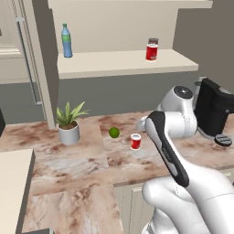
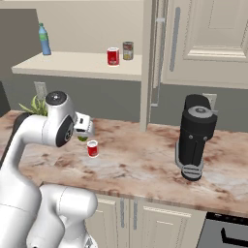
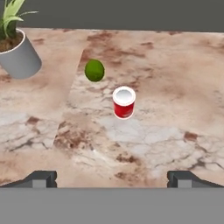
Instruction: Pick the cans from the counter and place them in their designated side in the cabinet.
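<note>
The claw (image 3: pixel 112 177) was wide open, holding nothing; the red can (image 3: pixel 124 102) stood upright straight ahead on the worktop (image 3: pixel 166 87).

lime (image 3: pixel 94 70) just beside can (image 3: pixel 124 102); other sides free.

Light: even, soft and bright all round me.
Shadows: no clear patch under my red can (image 3: pixel 124 102).
Sharpness: slightly soft rendering, no glare.

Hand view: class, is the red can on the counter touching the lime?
No. The red can stands upright on the counter with bare stone between it and the lime.
</note>
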